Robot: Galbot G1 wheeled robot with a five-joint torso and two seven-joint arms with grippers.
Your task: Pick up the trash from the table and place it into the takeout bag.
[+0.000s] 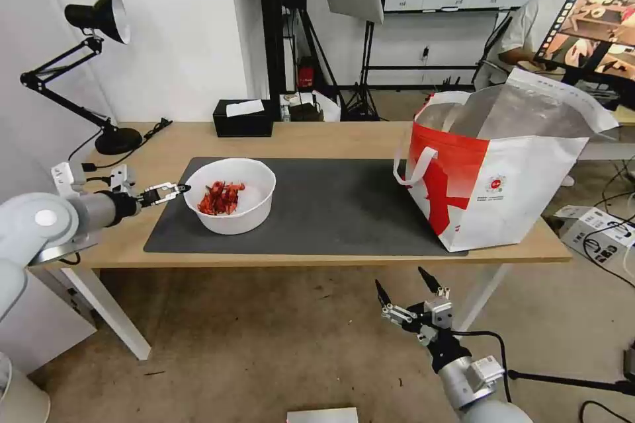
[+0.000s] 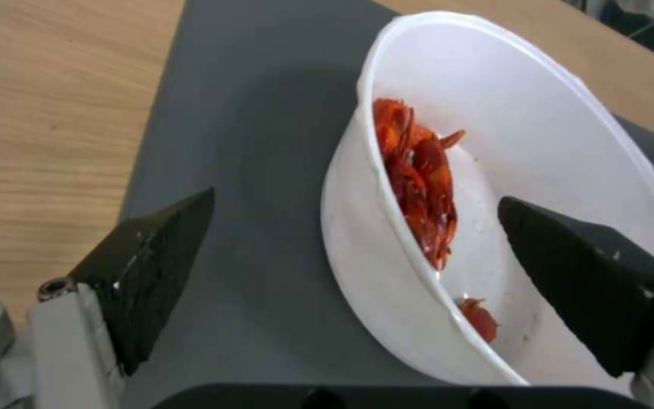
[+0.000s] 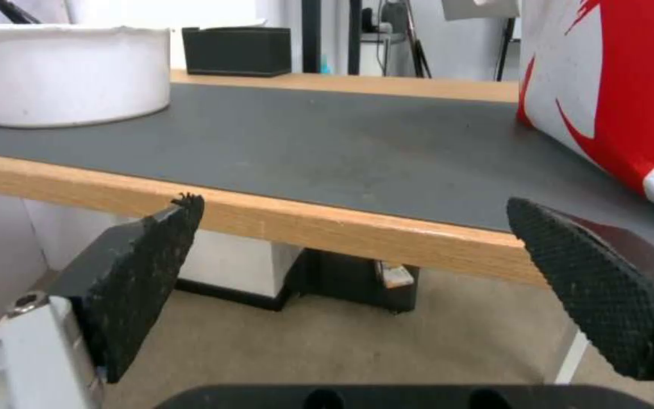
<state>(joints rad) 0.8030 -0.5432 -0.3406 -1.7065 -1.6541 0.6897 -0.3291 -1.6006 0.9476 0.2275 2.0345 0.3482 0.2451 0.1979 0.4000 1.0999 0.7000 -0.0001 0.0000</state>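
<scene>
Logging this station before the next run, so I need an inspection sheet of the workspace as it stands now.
Surface: light-wood table with dark grey mat.
Job's things: white bowl of red scraps on the mat; takeout bag upright and open at the table's right end.
Clutter: black box with white sheet; desk lamp.
End effectors: left end effector open at the bowl's rim; right end effector open, below the table's front edge.
Cables: lamp cable on the table; more on the floor at right.
Surroundings: stands, seated person behind.

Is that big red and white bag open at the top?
Open: the takeout bag stands upright on the table, its mouth spread, silver lining showing.
</scene>
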